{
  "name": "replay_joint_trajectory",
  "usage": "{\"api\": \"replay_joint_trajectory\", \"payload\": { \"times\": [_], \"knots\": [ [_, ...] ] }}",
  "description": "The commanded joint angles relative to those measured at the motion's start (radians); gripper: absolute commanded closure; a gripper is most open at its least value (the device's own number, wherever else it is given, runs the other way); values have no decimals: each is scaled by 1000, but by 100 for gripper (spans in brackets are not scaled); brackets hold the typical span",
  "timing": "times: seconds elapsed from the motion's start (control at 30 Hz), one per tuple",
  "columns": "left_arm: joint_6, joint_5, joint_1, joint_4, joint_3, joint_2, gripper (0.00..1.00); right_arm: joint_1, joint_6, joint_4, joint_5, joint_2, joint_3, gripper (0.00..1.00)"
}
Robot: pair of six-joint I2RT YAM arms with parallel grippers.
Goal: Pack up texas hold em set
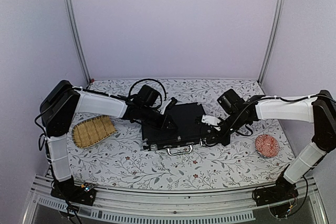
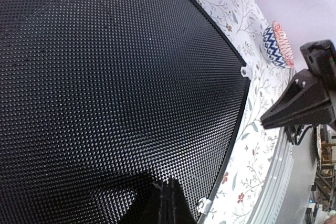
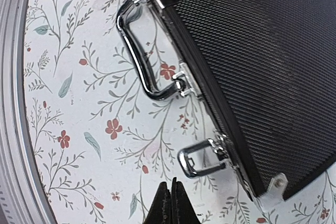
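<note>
The black case point(image 1: 176, 124) lies shut in the middle of the table, its silver handle point(image 1: 179, 150) towards the near edge. Chips, cards, dice and dealer discs are out of view. My left gripper point(image 1: 169, 123) is shut and empty, its tips resting on the textured lid point(image 2: 115, 77) near the front edge; its fingertips point(image 2: 167, 203) show pressed together. My right gripper point(image 1: 206, 141) is shut and empty, just off the case's front right corner. In the right wrist view its tips point(image 3: 171, 203) are just short of a silver latch point(image 3: 202, 161) that sticks out open, with the handle point(image 3: 139, 56) beyond it.
A woven straw tray point(image 1: 93, 131) lies to the left of the case. A red patterned bowl point(image 1: 266, 145) sits at the right and also shows in the left wrist view point(image 2: 277, 44). The table's metal rail point(image 3: 13, 129) runs along the near edge.
</note>
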Motion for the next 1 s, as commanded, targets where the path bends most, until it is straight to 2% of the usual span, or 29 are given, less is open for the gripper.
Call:
{"api": "replay_joint_trajectory", "payload": {
  "times": [0.0, 0.57, 0.8, 0.97],
  "knots": [
    [3, -63, -7, -90, -47, 38, 100, 40, -29, 27, 4, 52, 16, 98],
    [9, -67, -2, -97, -47, 34, 100, 50, -10, 212, 234, 189, -2, 98],
    [5, -65, -1, -81, -53, 35, 100, 51, 14, 326, 329, 134, -56, 98],
    [7, -60, 0, -72, -51, 39, 100, 53, -18, 490, 459, 111, -146, 98]
  ]
}}
